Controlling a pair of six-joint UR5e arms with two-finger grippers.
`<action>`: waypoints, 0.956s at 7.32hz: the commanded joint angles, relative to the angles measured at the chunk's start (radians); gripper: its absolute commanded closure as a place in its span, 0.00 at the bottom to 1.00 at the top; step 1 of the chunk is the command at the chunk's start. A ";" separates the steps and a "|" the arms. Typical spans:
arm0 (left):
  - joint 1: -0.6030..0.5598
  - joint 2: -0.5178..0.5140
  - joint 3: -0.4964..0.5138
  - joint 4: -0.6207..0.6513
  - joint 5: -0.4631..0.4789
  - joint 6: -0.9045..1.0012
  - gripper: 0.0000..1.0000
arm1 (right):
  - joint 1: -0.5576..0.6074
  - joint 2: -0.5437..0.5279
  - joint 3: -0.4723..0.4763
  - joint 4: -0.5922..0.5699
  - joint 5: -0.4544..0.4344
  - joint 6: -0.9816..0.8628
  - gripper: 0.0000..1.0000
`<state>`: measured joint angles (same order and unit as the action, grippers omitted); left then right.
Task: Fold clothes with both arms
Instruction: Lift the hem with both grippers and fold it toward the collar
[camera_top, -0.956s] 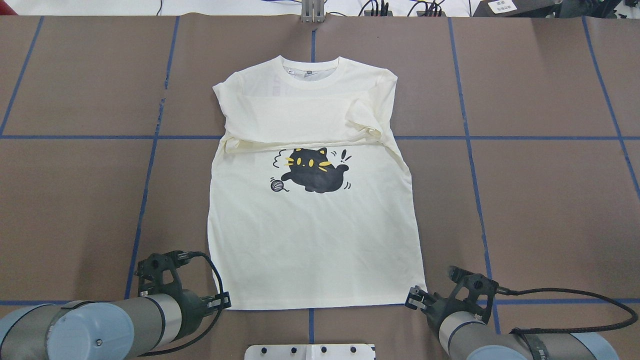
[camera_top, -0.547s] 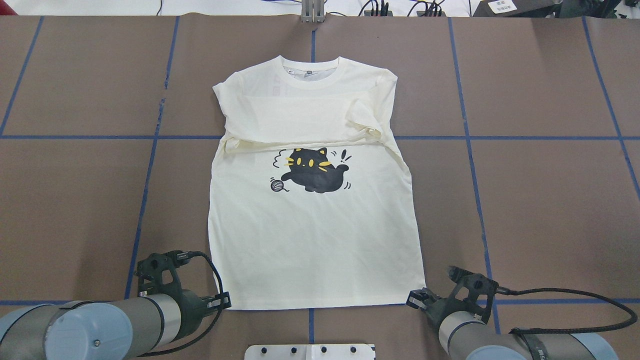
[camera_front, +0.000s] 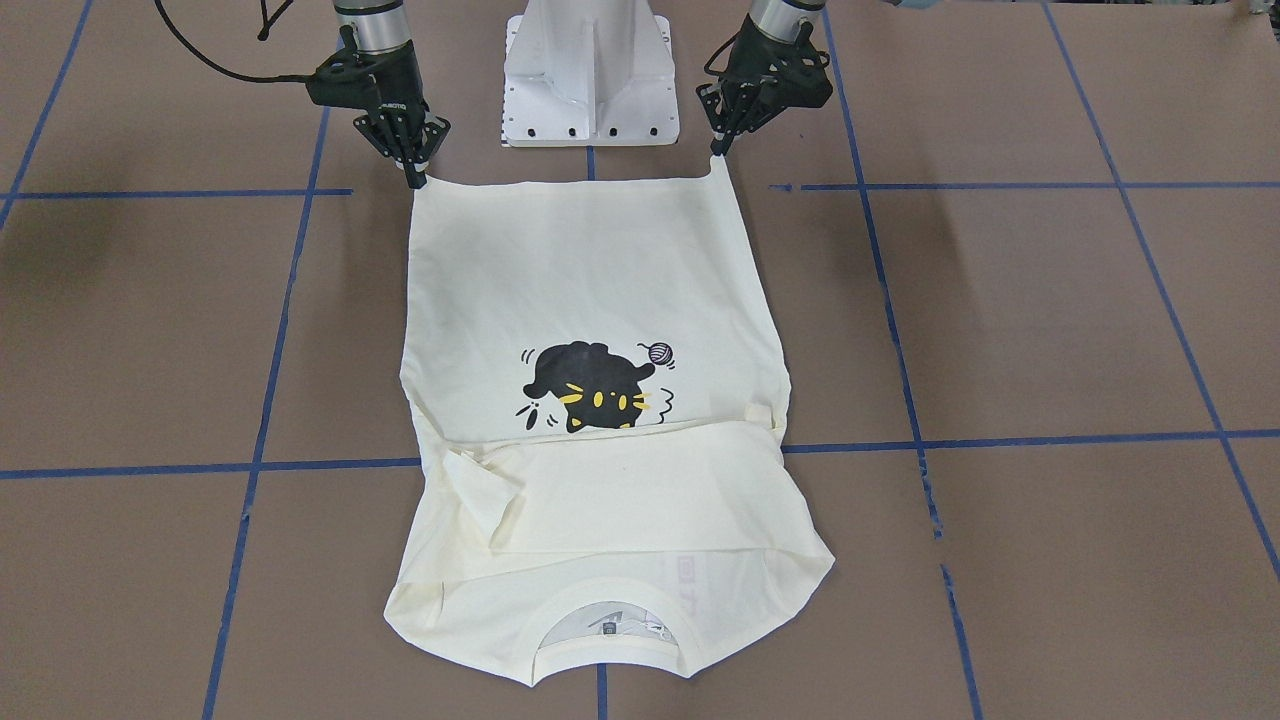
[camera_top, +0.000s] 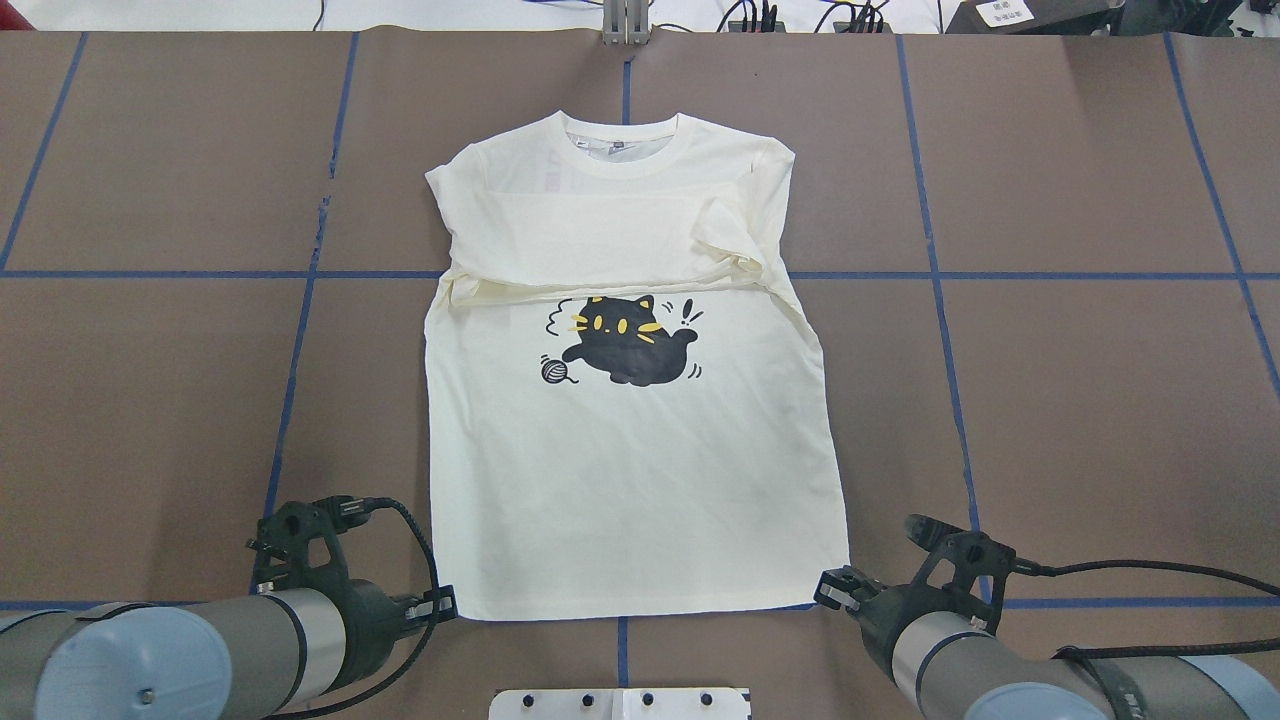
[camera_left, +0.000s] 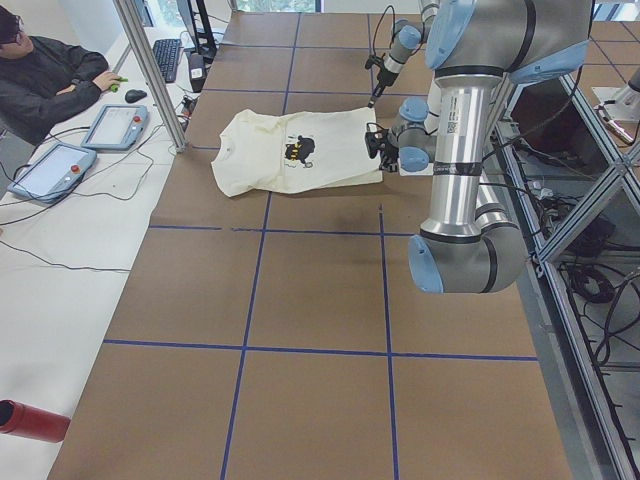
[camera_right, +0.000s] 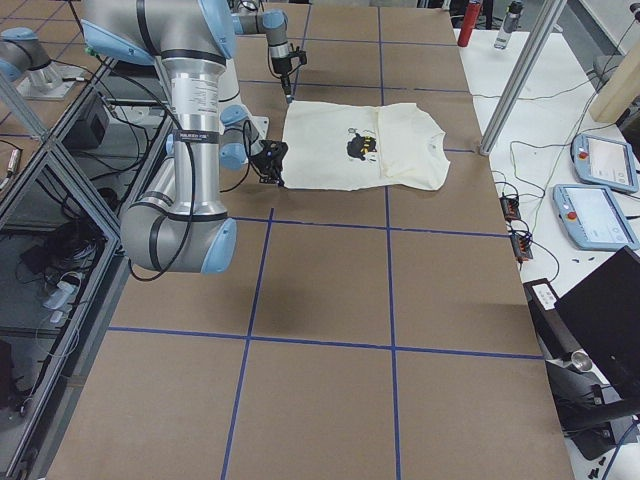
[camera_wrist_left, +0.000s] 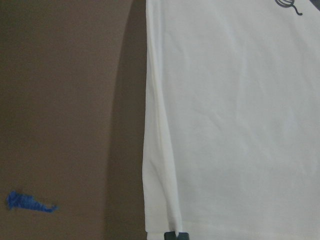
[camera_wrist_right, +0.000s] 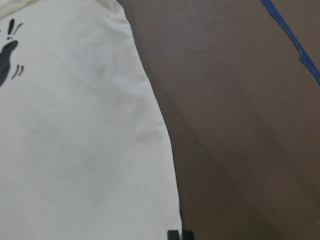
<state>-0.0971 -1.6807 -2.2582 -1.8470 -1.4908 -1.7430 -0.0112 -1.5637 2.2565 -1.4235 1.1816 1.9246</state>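
The cream T-shirt (camera_top: 630, 480) lies flat on the brown table, cat print (camera_top: 625, 340) facing up, collar at the far side. Both sleeves are folded in across the chest (camera_front: 620, 500). My left gripper (camera_top: 447, 603) is at the hem's left corner and shut on it; the left wrist view shows the fingertips (camera_wrist_left: 176, 236) pinching the cloth edge. My right gripper (camera_top: 826, 590) is shut on the hem's right corner, with its fingertips (camera_wrist_right: 180, 235) at the edge. In the front-facing view both corners are drawn up to the left gripper (camera_front: 717, 152) and right gripper (camera_front: 416, 182).
The white pedestal base (camera_front: 590, 80) stands just behind the hem, between the two arms. Blue tape lines (camera_top: 290, 380) grid the brown table. A person (camera_left: 50, 70) sits at a side desk with tablets (camera_left: 115, 125); cables run along the far edge (camera_top: 800, 15).
Both arms have risen slightly. The hem corners are now pinched and the shirt's lower left edge has shifted inward.
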 joint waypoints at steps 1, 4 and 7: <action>0.002 -0.007 -0.354 0.362 -0.116 0.000 1.00 | -0.001 0.002 0.328 -0.273 0.102 -0.007 1.00; -0.067 -0.008 -0.459 0.446 -0.178 0.025 1.00 | 0.081 0.131 0.419 -0.495 0.203 -0.030 1.00; -0.254 -0.100 -0.315 0.448 -0.190 0.262 1.00 | 0.361 0.349 0.223 -0.502 0.365 -0.235 1.00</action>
<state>-0.2742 -1.7351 -2.6504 -1.3999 -1.6746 -1.5675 0.2200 -1.3114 2.5815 -1.9214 1.4702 1.7644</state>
